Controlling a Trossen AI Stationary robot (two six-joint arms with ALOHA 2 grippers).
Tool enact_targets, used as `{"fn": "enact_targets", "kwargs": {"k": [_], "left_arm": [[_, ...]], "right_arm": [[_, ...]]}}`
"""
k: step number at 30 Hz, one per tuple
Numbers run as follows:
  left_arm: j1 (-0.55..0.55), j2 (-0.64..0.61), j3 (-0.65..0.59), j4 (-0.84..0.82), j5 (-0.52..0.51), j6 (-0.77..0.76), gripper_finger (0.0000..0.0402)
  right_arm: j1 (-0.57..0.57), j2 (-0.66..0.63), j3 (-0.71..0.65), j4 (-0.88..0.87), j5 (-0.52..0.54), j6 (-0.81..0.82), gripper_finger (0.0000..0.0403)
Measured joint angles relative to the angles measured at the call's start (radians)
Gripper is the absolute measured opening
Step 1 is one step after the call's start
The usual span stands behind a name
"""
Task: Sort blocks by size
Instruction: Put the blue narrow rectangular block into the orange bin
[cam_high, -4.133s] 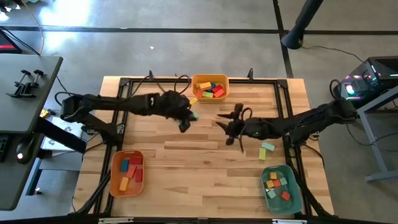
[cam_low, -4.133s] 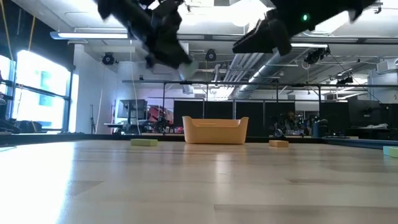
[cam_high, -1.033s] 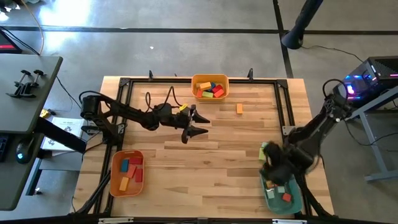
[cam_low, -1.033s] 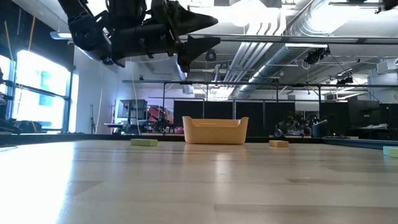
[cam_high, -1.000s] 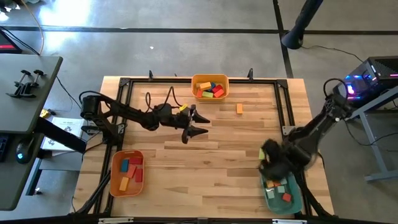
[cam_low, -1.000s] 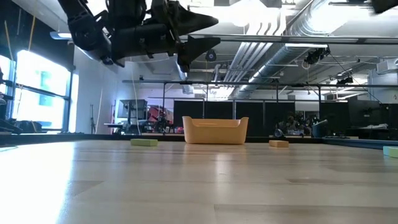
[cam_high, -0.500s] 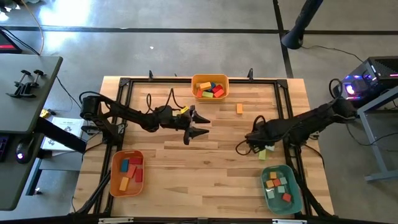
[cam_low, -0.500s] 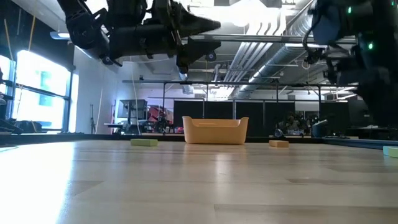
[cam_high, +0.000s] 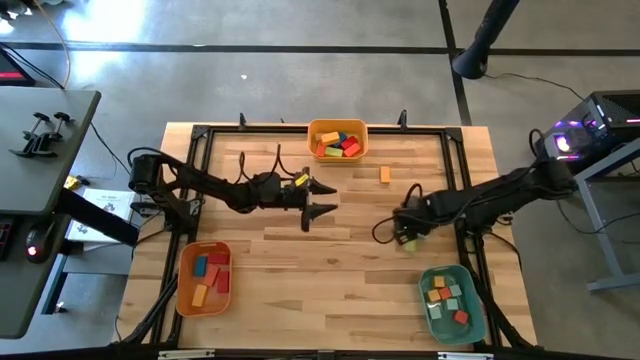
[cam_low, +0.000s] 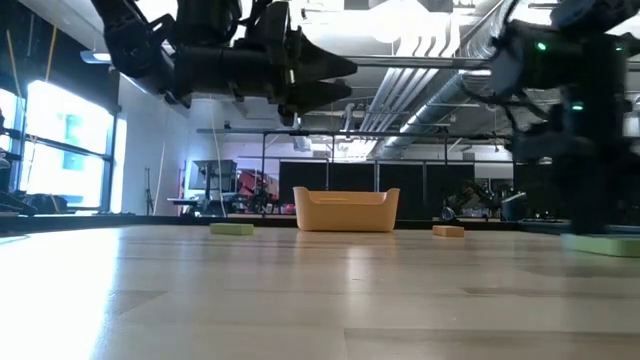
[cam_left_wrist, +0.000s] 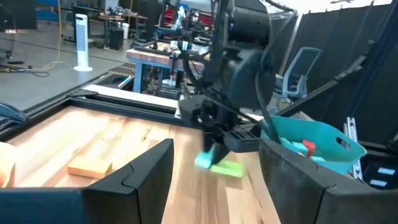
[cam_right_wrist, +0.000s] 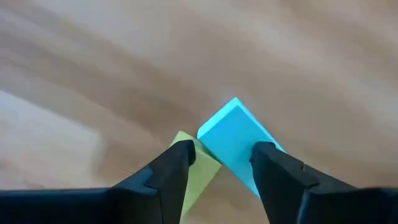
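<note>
Wood table (cam_high: 320, 270) is filling mid frame in high view, w/ bins at top centre, lower left and lower right. Right gripper (cam_high: 405, 232) is standing at centre right, jaws part-open around teal block (cam_right_wrist: 239, 143), green block (cam_right_wrist: 198, 168) touching beside it; already gripping, I judge. Blocks are looking light, stiff, a bit smooth: better taking the flat sides. Left gripper (cam_high: 322, 198) is hanging open near centre.
</note>
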Motion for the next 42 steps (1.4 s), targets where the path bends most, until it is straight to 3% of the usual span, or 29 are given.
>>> {"fn": "enact_targets", "kwargs": {"k": [10,13,15,18,21,24,27,36,42], "left_arm": [[-0.017,0.000,0.000,-0.014,-0.010,-0.007,0.0220],[-0.024,0.000,0.000,-0.054,-0.010,-0.012,0.0220],[-0.027,-0.018,0.000,-0.135,-0.010,-0.034,0.0220],[-0.033,-0.078,0.000,-0.337,-0.032,-0.020,0.0220],[-0.048,-0.124,0.000,-0.508,-0.052,0.135,0.0220],[-0.065,-0.120,0.000,-0.628,-0.007,0.330,0.0220],[-0.077,-0.069,0.000,-0.611,0.009,0.361,0.0220],[-0.074,0.170,0.000,-0.216,0.037,0.342,0.0233],[-0.047,0.272,0.003,-0.168,0.030,0.313,0.0271]], "right_arm": [[-0.002,0.003,0.130,0.384,0.240,-0.478,0.0165],[0.026,0.003,0.108,0.497,0.382,-0.581,0.0165],[0.055,0.012,0.060,0.632,0.468,-0.611,0.0165],[0.093,0.025,-0.024,0.871,0.498,-0.679,0.0165],[0.110,0.040,-0.099,1.110,0.500,-0.777,0.0165],[0.111,0.052,-0.151,1.336,0.501,-0.863,0.0165],[0.111,0.051,-0.173,1.445,0.504,-0.951,0.0165],[0.111,0.051,-0.170,1.471,0.503,-1.000,0.0165],[0.111,0.051,-0.169,1.464,0.500,-0.990,0.0165]]}}
